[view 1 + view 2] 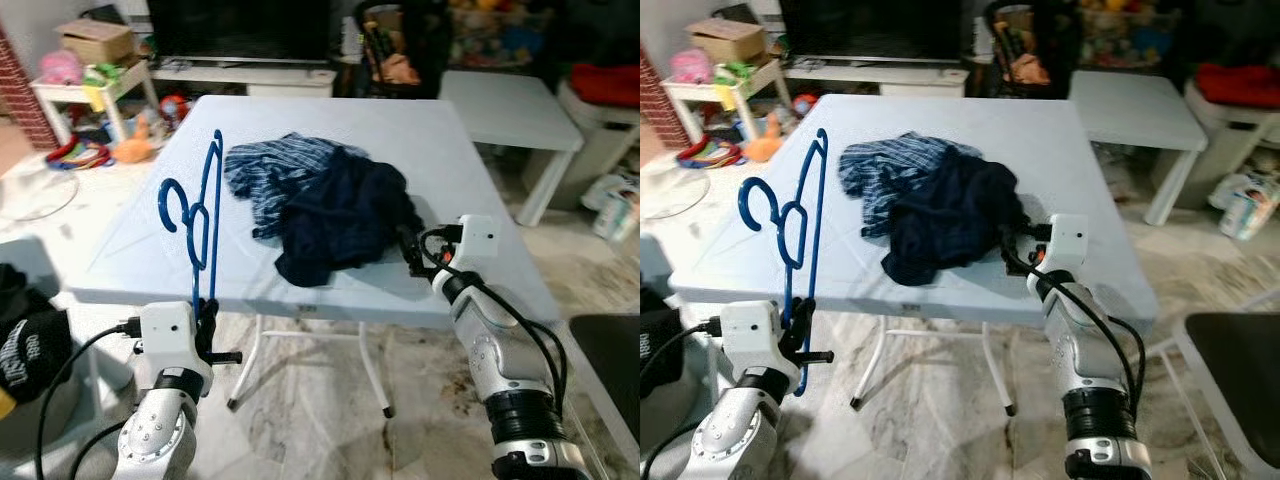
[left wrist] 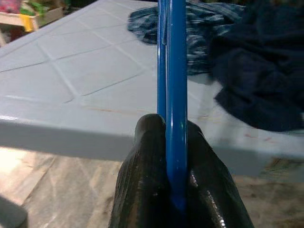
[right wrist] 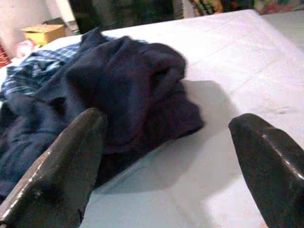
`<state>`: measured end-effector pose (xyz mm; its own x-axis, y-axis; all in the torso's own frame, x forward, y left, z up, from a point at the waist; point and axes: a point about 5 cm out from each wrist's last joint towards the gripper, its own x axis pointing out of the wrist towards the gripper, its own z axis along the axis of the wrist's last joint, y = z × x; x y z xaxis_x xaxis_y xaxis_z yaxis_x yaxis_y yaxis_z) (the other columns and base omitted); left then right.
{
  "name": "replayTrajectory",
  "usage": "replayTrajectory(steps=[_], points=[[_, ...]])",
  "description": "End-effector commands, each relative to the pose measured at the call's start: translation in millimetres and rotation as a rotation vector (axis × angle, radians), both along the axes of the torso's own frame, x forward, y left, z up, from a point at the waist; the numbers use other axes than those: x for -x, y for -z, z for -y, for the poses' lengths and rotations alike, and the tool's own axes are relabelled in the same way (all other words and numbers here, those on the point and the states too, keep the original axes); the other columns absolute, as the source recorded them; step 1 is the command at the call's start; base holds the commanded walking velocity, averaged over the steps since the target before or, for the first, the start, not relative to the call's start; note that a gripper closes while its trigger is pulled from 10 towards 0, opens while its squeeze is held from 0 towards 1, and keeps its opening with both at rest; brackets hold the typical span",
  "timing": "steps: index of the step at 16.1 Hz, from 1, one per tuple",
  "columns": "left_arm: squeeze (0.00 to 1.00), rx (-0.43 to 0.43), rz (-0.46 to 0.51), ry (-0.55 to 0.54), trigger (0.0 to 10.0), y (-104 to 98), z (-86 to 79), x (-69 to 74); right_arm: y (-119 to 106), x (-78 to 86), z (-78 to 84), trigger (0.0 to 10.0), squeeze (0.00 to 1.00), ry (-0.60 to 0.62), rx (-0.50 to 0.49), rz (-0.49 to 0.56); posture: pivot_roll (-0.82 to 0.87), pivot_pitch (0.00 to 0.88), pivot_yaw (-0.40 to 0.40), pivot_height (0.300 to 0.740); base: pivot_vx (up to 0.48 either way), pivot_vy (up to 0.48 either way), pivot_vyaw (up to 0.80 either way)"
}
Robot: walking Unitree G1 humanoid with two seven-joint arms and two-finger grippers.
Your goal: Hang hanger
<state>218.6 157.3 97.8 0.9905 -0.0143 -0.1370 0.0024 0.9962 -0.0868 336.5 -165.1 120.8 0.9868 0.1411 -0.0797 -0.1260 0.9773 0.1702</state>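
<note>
Blue plastic hanger (image 1: 203, 215) upright in left end effector (image 1: 208, 318), rumpled navy cloth (image 1: 345, 220)

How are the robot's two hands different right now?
The left hand is shut tight on the blue hanger, while the right hand is open and holds nothing. The left hand is in front of the table's near edge, holding the hanger upright; the right hand reaches over the table toward the dark blue garment. Both have two black fingers on silver arms.
</note>
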Motion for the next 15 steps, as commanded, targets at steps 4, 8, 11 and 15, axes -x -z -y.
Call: replayTrajectory(steps=[4, 8, 11, 15], points=[[0.00, 0.006, 0.020, -0.001, 10.0, -5.6, 1.4, -0.4, -6.7, -2.2, -1.3, 10.0, 0.00, -0.004, 0.002, 0.016, 0.06, 0.000, -0.021, 0.740, 0.000, 0.064, 0.00], [0.00, 0.011, 0.024, -0.001, 10.0, -6.1, 1.9, -0.6, -8.3, -4.4, -1.0, 10.0, 0.00, -0.007, 0.007, 0.019, 0.06, 0.000, -0.026, 0.740, 0.000, 0.300, 0.00], [0.00, 0.015, 0.028, 0.004, 10.0, -6.4, 2.2, -0.9, -10.7, -6.8, 1.8, 10.0, 0.00, -0.001, 0.012, 0.024, 0.06, 0.000, -0.026, 0.740, 0.000, 0.351, 0.00], [0.00, 0.018, 0.033, 0.010, 10.0, -7.0, 3.2, -1.6, -12.1, -8.0, 3.1, 10.0, 0.00, 0.005, 0.016, 0.029, 0.05, 0.000, -0.028, 0.740, 0.000, 0.426, 0.00]])
